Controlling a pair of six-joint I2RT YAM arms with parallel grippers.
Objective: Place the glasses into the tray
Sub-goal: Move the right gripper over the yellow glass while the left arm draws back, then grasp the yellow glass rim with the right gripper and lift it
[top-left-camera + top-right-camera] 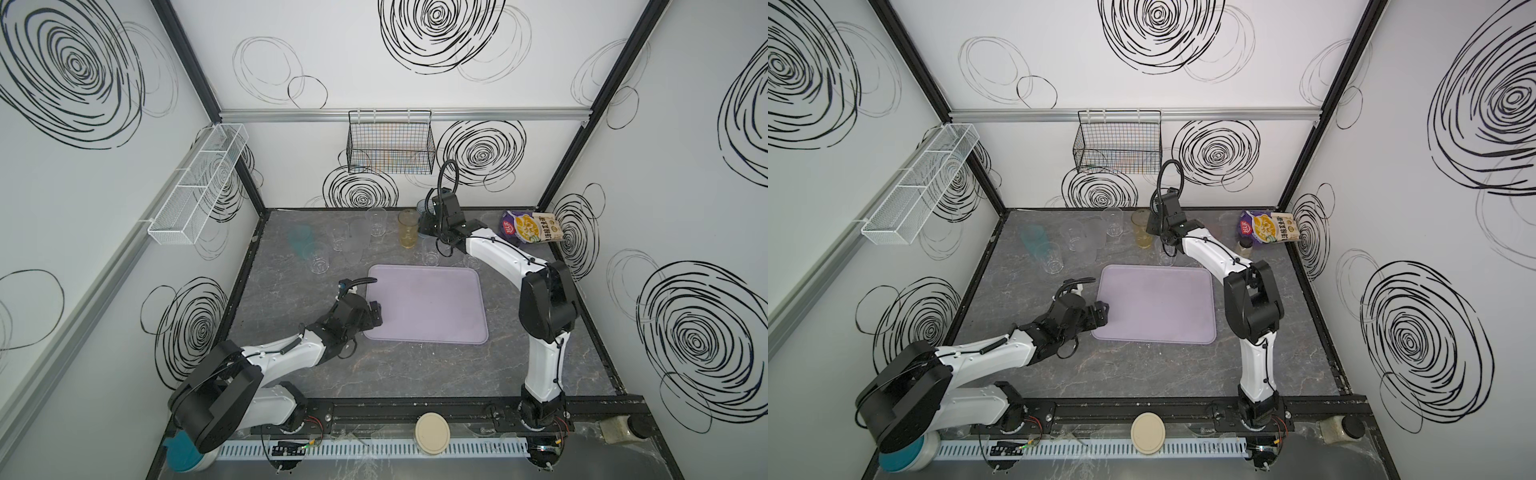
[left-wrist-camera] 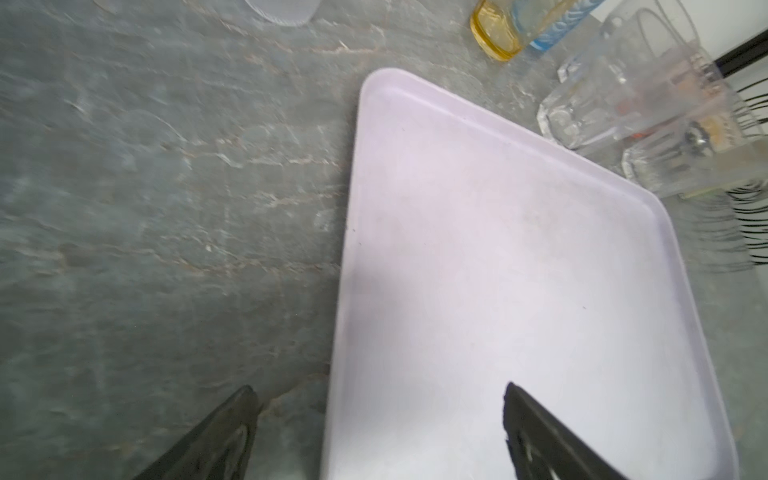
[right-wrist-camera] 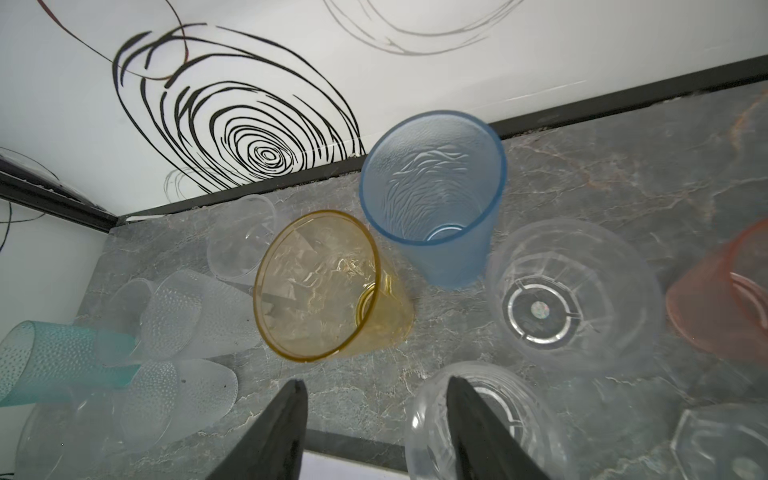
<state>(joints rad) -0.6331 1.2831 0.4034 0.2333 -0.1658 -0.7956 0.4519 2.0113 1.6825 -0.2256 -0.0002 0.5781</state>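
On the dark marbled surface [image 1: 374, 374], the lilac tray [image 1: 428, 303] lies flat in the middle, between the two arms. The glasses stand on the surface outside the tray, in a loose row along its far side.

Toward the left arm's side is a tight group. It has a teal glass [image 1: 301, 241], two frosted glasses [image 3: 195, 311] and some clear glasses [image 1: 319, 259]. In the right wrist view they overlap each other, and I cannot tell which ones touch.

Near the middle, the amber glass [image 3: 324, 286] is just beside the tall blue glass [image 3: 436, 199]. A wide clear glass [image 3: 573, 291] comes next, and then a pink glass [image 3: 723, 299] at the edge of that view. In both top views the right arm covers most of the blue glass.

The right pincer [image 3: 376, 380] hangs above this row with its jaws spread and nothing between them. One finger [image 3: 478, 415] lies across the view of another clear glass [image 3: 432, 424] near the tray's far rim.

The left pincer [image 2: 379, 386] is also spread wide and holds nothing. It hovers at the tray's rim on the left arm's side, one finger over the tray and one over the bare surface.

A snack bag [image 1: 532, 226] and a small bottle [image 1: 1245, 246] stand in the far corner on the right arm's side. A black wire basket [image 1: 390, 145] hangs on the back wall, and a white mesh shelf [image 1: 199, 183] on the side wall.
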